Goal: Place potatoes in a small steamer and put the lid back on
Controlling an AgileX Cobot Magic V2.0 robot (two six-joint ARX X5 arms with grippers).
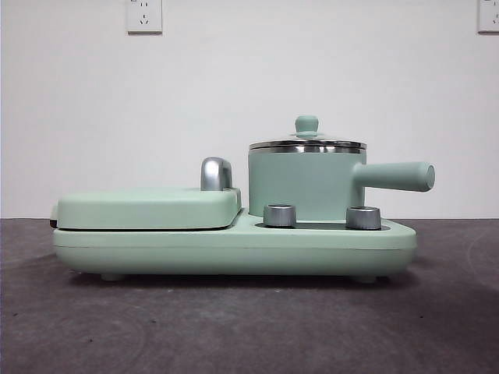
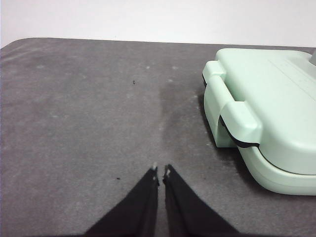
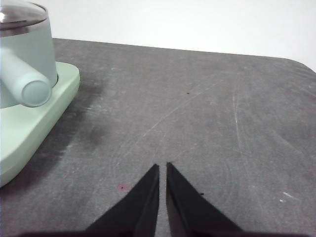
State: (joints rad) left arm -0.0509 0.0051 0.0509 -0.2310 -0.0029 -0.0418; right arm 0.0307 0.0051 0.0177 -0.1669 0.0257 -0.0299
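Note:
The mint-green small steamer [image 1: 306,185] stands on the right half of the cooker base, its side handle [image 1: 398,176] pointing right. The lid [image 1: 307,144] with its small green knob sits on the steamer. The steamer also shows in the right wrist view [image 3: 27,59]. The potato is out of view. My left gripper [image 2: 161,171] is shut and empty above the bare mat, off the griddle end of the cooker. My right gripper [image 3: 162,168] is shut and empty above the mat, off the handle end. Neither gripper shows in the front view.
The mint-green cooker base [image 1: 234,248] fills the middle of the dark grey mat. Its flat griddle cover [image 1: 148,207] with a chrome handle [image 1: 216,173] lies on the left half. Two steel dials [image 1: 280,215] face front. The griddle end shows in the left wrist view [image 2: 266,113].

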